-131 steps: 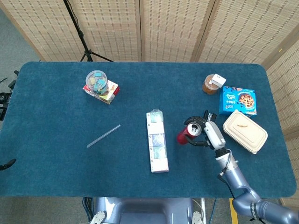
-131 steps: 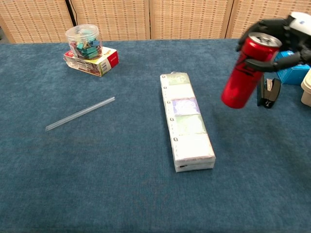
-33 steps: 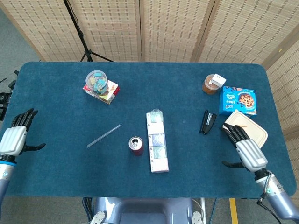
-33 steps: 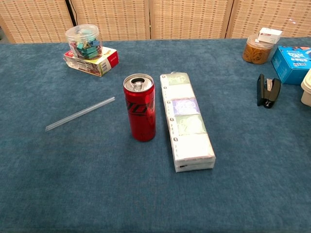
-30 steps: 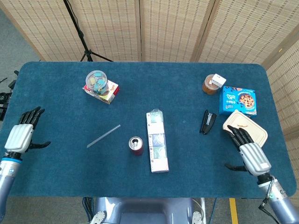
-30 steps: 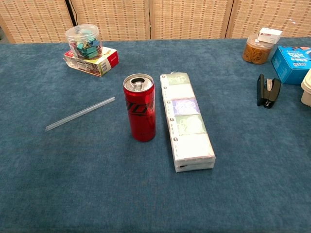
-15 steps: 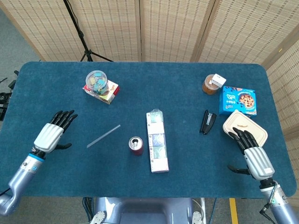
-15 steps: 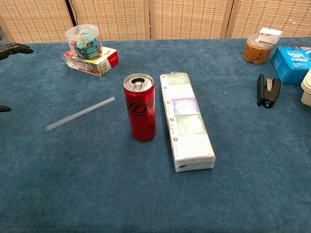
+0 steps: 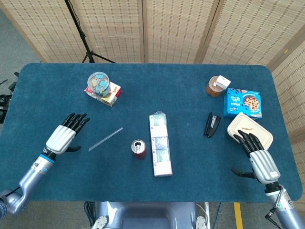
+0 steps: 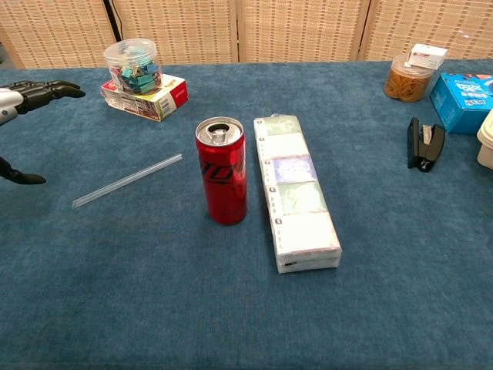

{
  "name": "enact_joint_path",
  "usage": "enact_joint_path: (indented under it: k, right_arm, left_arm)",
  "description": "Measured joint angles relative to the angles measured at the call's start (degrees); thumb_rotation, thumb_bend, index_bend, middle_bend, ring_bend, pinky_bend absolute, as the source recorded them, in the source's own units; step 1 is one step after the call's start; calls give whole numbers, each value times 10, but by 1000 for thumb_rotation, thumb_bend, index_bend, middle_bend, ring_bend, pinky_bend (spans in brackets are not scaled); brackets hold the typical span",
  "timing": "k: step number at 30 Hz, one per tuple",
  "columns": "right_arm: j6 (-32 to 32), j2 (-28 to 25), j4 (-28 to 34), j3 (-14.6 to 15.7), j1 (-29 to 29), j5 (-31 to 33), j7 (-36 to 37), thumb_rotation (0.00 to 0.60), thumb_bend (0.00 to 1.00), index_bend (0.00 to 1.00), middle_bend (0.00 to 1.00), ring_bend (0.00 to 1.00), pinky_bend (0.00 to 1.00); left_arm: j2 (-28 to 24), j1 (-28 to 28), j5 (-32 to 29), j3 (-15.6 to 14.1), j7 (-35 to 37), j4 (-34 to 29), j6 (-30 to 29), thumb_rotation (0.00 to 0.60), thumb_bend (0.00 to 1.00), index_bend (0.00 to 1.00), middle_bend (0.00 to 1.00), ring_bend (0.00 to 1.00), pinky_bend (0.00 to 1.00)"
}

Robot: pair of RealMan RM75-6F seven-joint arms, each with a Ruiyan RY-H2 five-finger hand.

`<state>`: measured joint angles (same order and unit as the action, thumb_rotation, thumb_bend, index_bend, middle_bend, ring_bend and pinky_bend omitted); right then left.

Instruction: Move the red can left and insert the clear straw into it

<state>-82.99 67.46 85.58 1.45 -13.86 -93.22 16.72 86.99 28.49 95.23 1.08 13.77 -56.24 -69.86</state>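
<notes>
The left hand (image 9: 65, 133) is open and holds nothing: its dark fingers (image 10: 48, 90) are stretched out together and the thumb is set apart below them. It hovers above the blue table (image 9: 57, 90) on the left side, fingers pointing toward the far edge and slightly inward, with the forearm running back toward the near-left corner. In the chest view the fingers, thumb and part of the white hand casing show at the left border. The hand is near the clear straw (image 9: 105, 139) but apart from it.

The right hand (image 9: 260, 158) is also open and empty, fingers spread and extended, thumb out to the side. It sits near the front-right edge of the table, its fingertips over the near-left part of a cream lidded food container (image 9: 249, 133); whether they touch it cannot be told. The chest view does not show this hand.

The red can (image 10: 223, 182) stands upright with its opened top up, just left of a long flat pack of tissue packets (image 10: 295, 200), close beside it but not touching. The clear straw lies flat on the table to the left of the can, slanted, with its far end toward the can, well outside it.
</notes>
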Motion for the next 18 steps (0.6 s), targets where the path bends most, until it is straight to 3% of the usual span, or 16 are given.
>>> enact_joint_path:
  k: [9,13,18]
  right_arm:
    - [3,2,0,-3,2,-3,0,600,72,0,0,0,0]
    - [3,3,1,-4,2,-7,-3,600,73,0,0,0,0]
    - [5,3,0,-5,3,-7,-3,600,73,0,0,0,0]
  left_arm:
    - [14,3,-38,9,45,-5,23,600,93,0,0,0,0]
    - [9,9,-68,23,51,-50,43,600,93,1,0,0,0]
    - [-5,17,-128,46,6,-124,85,600,92,16,0,0,0]
